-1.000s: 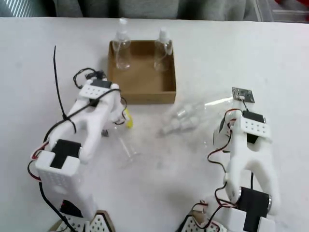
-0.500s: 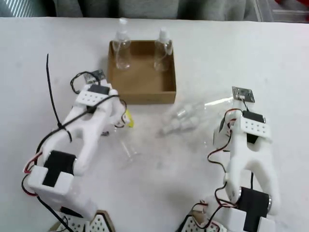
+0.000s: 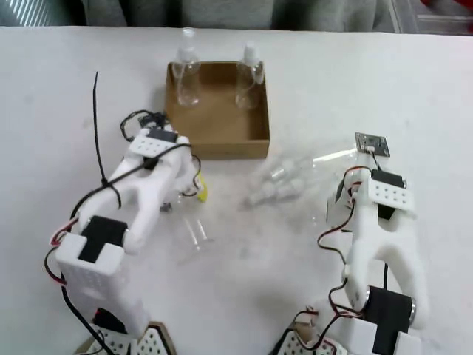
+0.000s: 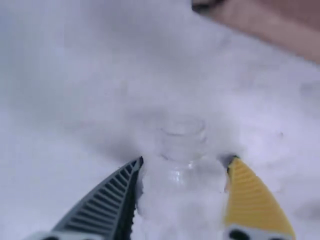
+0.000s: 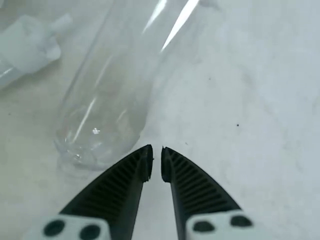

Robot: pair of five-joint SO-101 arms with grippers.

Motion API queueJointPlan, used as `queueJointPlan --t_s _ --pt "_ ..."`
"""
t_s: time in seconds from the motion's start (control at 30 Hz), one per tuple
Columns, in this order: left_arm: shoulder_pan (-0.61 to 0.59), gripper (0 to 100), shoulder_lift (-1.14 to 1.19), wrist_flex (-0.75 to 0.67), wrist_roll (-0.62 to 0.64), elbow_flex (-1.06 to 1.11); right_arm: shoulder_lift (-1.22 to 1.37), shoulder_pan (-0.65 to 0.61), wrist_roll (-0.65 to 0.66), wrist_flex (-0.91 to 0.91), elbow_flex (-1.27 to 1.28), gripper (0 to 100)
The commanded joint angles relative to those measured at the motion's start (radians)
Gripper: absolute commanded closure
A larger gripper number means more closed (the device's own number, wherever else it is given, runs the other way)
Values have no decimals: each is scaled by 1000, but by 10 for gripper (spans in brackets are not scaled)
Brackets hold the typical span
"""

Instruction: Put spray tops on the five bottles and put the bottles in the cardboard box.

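The worktop [image 3: 414,89] carries the box [image 3: 218,122], where two capped bottles [image 3: 185,78] stand upright in the far corners.

The left gripper [image 4: 185,162] hangs near the box's near wall. Its fingers are spread to either side of a bare bottle [image 4: 182,145] lying there, with the tips close against its shoulders. I cannot tell whether they press on it yet.

The right gripper [image 5: 156,152] is well apart from the box, fingers almost pressed together and holding nothing. It sits just beside the base of a second bottle [image 5: 107,95], which also lies flat.

Loose spray tops [image 3: 279,181] are heaped near the box's near corner on the right arm's side.

These bottles look light, thin-walled and slick. They will likely roll away or buckle under a hard squeeze, so a gentle hold across the body below the shoulder seems best.
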Motion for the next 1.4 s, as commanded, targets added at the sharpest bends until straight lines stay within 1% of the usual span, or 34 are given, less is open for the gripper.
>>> queueJointPlan --t_s 0.0,0.03,0.07,0.1,0.13,0.17,0.27,0.33,0.4,0.47,0.53,0.57,0.67,0.73,0.83,1.27,1.37 --pt "31 980 1 -5 -63 -41 -33 -13 12 -12 -8 981" --pt "31 985 1 -5 -101 -41 -33 -13 12 -12 -8 981" --pt "33 955 1 -5 -127 -41 -33 -13 12 -12 -8 981" --pt "33 946 1 0 -130 -43 -33 -13 12 -12 -8 981" --pt "30 954 -1 12 -141 -44 -33 -13 12 -12 -8 981" --pt "24 961 -1 23 -180 -46 -33 -13 12 -12 -8 981" --pt "21 967 -25 29 -411 -61 -33 -12 12 -12 -8 981" --pt "21 968 -53 29 -535 -60 -33 -12 12 -12 -8 981" --pt "21 966 -70 29 -605 -58 -33 -12 12 -12 -8 981" --pt "19 964 -73 29 -646 -58 -33 -12 12 -12 -8 981" --pt "-1 945 -73 28 -649 -60 -33 -12 12 -12 -8 981" --pt "-12 926 -71 23 -621 -60 -33 -12 12 -12 -8 981" --pt "-38 839 -71 21 -466 -60 -33 -12 12 -12 -8 981" --pt "-38 777 -71 29 -405 -60 -33 -12 12 -12 -8 981" --pt "-36 735 -71 52 -407 -63 -33 -12 12 -12 -8 981" --pt "-44 729 -81 118 -399 -107 -33 -8 12 -12 -8 981" --pt "-44 673 -81 153 -396 -120 -33 -8 12 -12 -8 981"
